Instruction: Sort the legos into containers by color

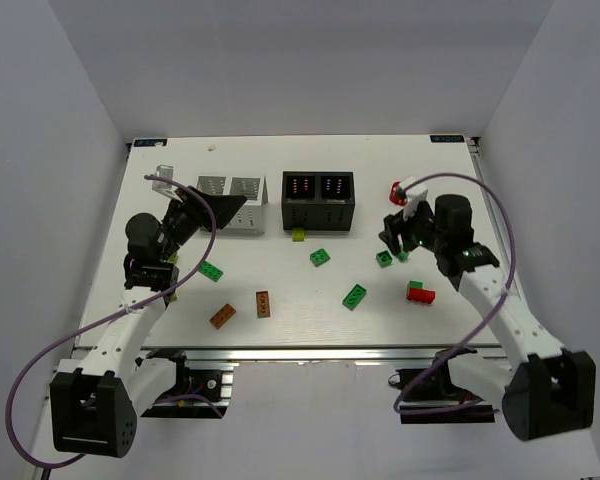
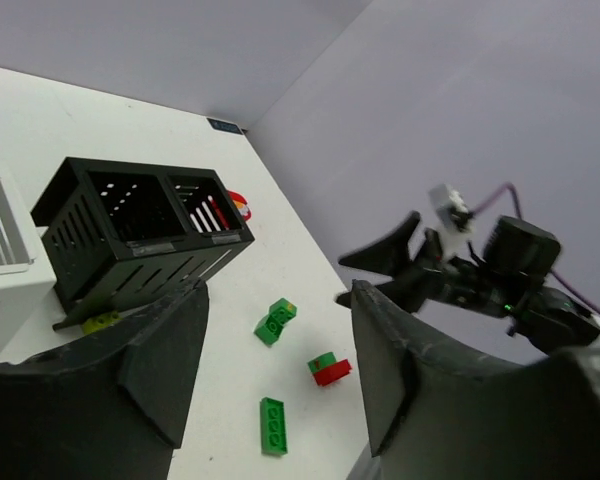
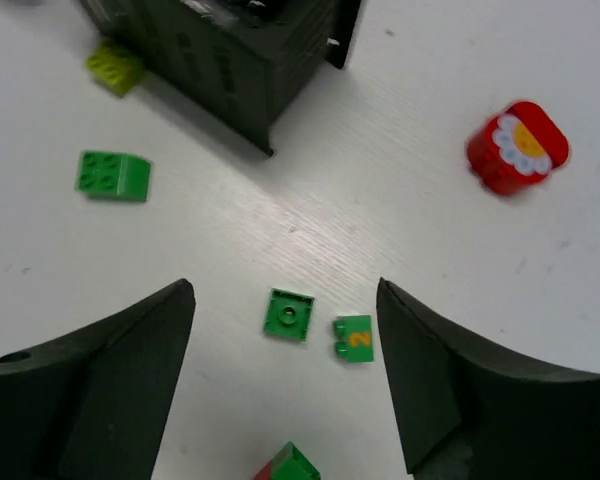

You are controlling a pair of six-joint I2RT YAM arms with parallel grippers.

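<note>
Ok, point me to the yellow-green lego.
In the top view the yellow-green lego lies mid-table, just in front of the black container, by its left compartment, with a green lego nearest.

Your white table (image 1: 300,328) carries the white container (image 1: 230,195) and the black container (image 1: 318,200) side by side toward its far edge; a yellow-green brick (image 1: 298,235) lies just in front of the black one; two brown-orange bricks (image 1: 223,316) sit front left; green bricks (image 1: 355,296) lie scattered across the middle; a red-and-green stack (image 1: 419,292) rests at right; a red round piece (image 1: 398,190) sits right of the black container.
</note>
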